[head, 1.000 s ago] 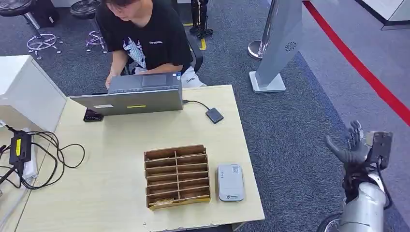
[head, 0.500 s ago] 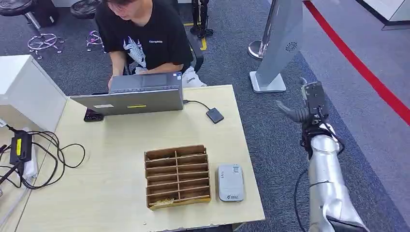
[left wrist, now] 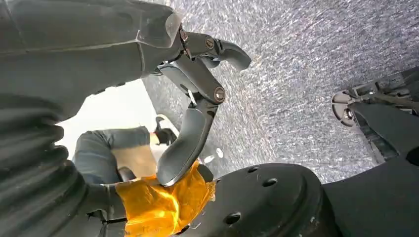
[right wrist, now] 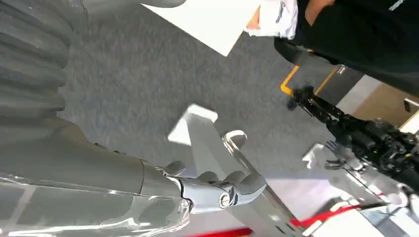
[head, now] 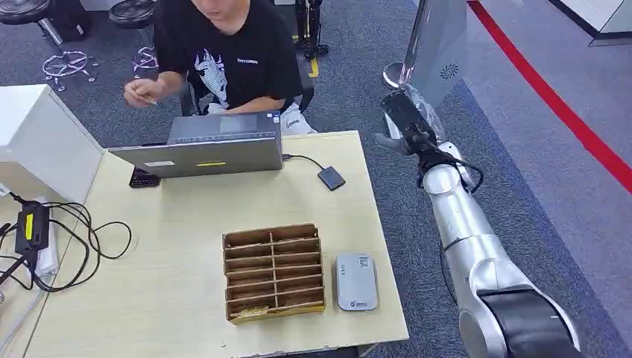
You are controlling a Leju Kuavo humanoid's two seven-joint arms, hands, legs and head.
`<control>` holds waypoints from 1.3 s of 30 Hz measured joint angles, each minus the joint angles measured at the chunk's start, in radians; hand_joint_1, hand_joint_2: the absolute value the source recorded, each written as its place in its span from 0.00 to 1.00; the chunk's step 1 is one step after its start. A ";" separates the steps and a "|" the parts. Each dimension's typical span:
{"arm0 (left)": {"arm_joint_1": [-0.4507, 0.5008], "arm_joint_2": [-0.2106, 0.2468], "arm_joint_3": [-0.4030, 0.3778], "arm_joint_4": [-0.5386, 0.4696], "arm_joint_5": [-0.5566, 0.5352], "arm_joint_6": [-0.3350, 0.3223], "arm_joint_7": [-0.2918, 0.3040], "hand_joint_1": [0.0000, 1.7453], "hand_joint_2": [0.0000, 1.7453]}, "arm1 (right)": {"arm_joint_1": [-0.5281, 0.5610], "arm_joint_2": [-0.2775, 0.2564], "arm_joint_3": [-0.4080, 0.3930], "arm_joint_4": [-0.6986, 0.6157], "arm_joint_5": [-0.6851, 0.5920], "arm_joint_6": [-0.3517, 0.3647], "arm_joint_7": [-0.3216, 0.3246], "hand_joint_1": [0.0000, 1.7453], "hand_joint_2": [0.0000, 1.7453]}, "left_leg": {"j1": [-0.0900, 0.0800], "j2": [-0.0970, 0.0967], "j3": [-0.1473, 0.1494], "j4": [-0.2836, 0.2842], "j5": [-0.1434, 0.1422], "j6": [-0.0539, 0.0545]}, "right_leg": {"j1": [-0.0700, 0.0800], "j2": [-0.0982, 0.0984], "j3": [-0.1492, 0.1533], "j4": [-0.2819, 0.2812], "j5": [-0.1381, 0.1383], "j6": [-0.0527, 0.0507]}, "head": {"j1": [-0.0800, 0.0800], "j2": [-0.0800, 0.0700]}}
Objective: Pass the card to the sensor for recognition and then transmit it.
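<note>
Card: you cannot confirm one. A thin yellowish edge lies in the nearest slot of the wooden slotted rack (head: 273, 272), too small to identify. The person (head: 231, 52) seated behind the laptop (head: 201, 149) holds a small object in a raised hand, also too small to identify.

Sensor: you find the grey reader (head: 355, 281) lying flat on the counter (head: 171, 224), just beside the rack on its right, near the front edge.

Right hand (head: 402, 123): raised over the carpet just past the counter's far right corner. Its fingers (right wrist: 232, 190) are loosely bent, the thumb stands apart, and it holds nothing.

Left hand (left wrist: 197, 98): hanging over the carpet, thumb and fingers apart, nothing held.

A small dark box (head: 330, 177) sits near the counter's far right edge, cabled to the laptop.
</note>
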 joint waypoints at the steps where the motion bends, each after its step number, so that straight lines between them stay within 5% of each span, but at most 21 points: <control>1: -0.002 0.000 -0.003 0.000 -0.004 -0.001 0.001 0.00 1.00 | -0.017 0.003 0.025 0.013 0.022 -0.011 0.011 0.00 1.00 | 0.000 0.000 0.000 0.000 0.000 0.000 | 0.000 0.000 0.000 0.000 0.000 0.000 | 0.000 0.000; 24: -0.036 -0.015 -0.051 0.007 -0.092 -0.039 0.016 0.00 1.00 | -0.377 0.029 0.506 0.261 0.512 -0.282 0.255 0.00 1.00 | 0.000 0.000 0.000 0.001 0.000 0.000 | 0.000 0.000 0.000 0.000 0.000 0.000 | 0.000 0.000; 25: -0.038 -0.016 -0.052 0.008 -0.096 -0.041 0.016 0.00 1.00 | -0.388 0.029 0.518 0.269 0.530 -0.294 0.264 1.00 1.00 | 0.000 0.000 0.000 0.001 0.000 0.000 | 0.000 0.000 0.000 0.000 0.000 0.000 | 0.000 0.000; 33: -0.042 -0.019 -0.058 0.009 -0.128 -0.045 0.019 0.00 1.00 | -0.440 0.031 0.566 0.312 0.679 -0.496 0.312 1.00 1.00 | 0.000 0.000 0.001 0.001 0.000 0.000 | 0.000 0.000 0.000 0.000 0.001 0.000 | 0.000 0.000; 39: -0.043 -0.019 -0.058 0.010 -0.132 -0.045 0.019 0.00 1.00 | -0.448 0.035 0.563 0.319 0.703 -0.519 0.280 1.00 1.00 | 0.000 0.001 0.001 0.001 0.000 0.000 | 0.000 0.001 -0.001 0.000 0.001 0.000 | 0.000 0.000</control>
